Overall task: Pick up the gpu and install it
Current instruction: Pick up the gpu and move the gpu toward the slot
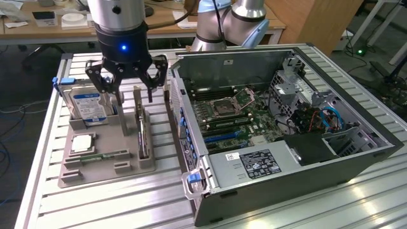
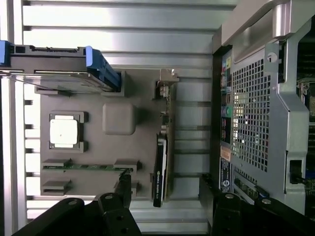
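Observation:
The gpu (image 1: 142,133) stands on edge in a slot of the grey parts tray (image 1: 121,143), seen as a slim green blade with a black cooler. In the wrist view the gpu (image 2: 160,167) runs down the tray (image 2: 98,147) between my two black fingers (image 2: 125,187). My gripper (image 1: 135,98) hangs open over the card's near end, one finger on each side, with a gap to the card on both. The wrist view shows the gripper (image 2: 166,191) astride the cooler end and holding nothing.
A silver hard drive (image 1: 89,107) with blue clips stands in the tray on the exterior view's left. A CPU (image 1: 83,143) and a memory stick (image 1: 102,155) lie nearer the front. The open computer case (image 1: 286,129), motherboard (image 1: 235,114) exposed, sits close beside the tray.

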`<state>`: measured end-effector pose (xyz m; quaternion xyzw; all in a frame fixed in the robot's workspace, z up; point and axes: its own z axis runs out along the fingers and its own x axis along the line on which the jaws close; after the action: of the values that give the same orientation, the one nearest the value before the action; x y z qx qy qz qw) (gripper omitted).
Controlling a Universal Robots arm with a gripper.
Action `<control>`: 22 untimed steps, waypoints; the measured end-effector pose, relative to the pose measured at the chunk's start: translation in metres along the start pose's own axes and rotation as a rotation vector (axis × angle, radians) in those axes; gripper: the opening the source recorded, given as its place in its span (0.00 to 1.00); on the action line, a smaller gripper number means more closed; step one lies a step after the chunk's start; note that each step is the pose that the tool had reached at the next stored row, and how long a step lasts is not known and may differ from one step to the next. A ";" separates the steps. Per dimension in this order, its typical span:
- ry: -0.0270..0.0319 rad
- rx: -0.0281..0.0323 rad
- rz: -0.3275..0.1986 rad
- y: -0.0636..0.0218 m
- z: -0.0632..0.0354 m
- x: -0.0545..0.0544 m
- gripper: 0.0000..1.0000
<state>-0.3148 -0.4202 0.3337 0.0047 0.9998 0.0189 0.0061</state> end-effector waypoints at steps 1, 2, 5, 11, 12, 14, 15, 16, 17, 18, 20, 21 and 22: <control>-0.0001 -0.0001 0.000 -0.0001 0.0018 0.000 0.67; 0.0000 -0.0001 0.000 -0.0001 0.0036 0.000 0.67; 0.0000 0.0000 0.000 0.0002 0.0091 0.000 0.67; 0.0000 0.0000 0.000 0.0005 0.0190 0.000 0.67; -0.0001 0.0000 0.000 0.0005 0.0208 0.000 0.67; 0.0000 0.0001 0.000 0.0003 0.0245 0.000 0.67; 0.0001 0.0002 0.000 0.0002 0.0263 0.000 0.67; 0.0000 0.0002 0.000 0.0002 0.0281 0.000 0.67; 0.0001 0.0004 0.000 0.0002 0.0298 0.000 0.67; -0.0001 0.0008 0.000 0.0004 0.0317 0.000 0.67; 0.0000 0.0017 0.000 0.0012 0.0354 0.000 0.67; 0.0000 0.0019 0.000 0.0020 0.0371 0.000 0.67; 0.0000 0.0023 0.000 0.0028 0.0390 0.000 0.67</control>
<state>-0.3148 -0.4158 0.2948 0.0046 0.9998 0.0178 0.0060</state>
